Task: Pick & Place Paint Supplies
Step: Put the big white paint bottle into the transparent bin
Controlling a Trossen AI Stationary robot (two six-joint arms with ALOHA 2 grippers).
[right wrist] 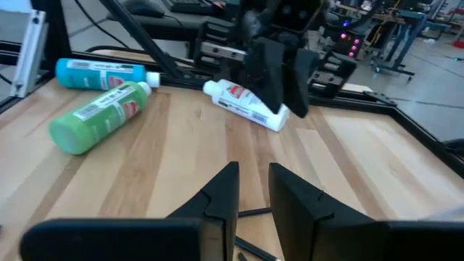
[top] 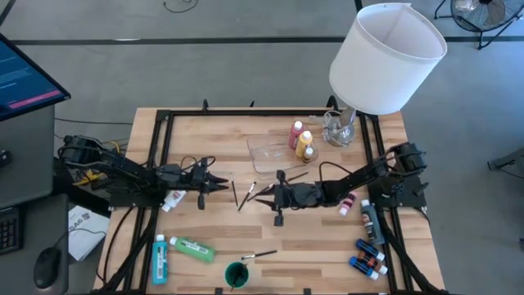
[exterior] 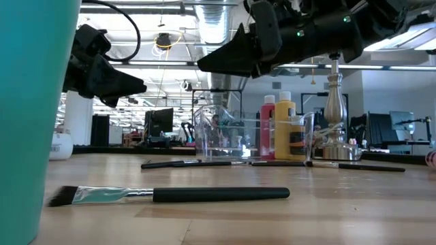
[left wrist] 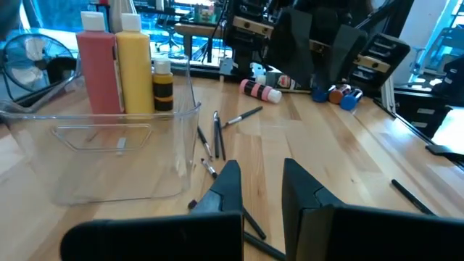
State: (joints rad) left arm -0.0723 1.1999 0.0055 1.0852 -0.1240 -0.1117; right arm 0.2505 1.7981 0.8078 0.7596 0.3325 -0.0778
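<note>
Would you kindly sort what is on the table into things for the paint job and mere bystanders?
Belongs to the job:
red bottle
yellow bottle
green bottle
teal bottle
white bottle
brushes
flat brush
clear tray
teal cup

Just lying about:
lampshade

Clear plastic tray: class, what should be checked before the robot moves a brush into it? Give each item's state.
1. Bare floor left in the clear plastic tray: ok.
2. The red white-capped bottle and yellow white-capped bottle stand upright: ok.
3. The thin dark-handled brushes lie loose on the wooden table: ok.
4. The right gripper is near the brushes: ok.
5. Anything held by the right gripper: no.
6. The left gripper is shut, empty: ok.
</note>
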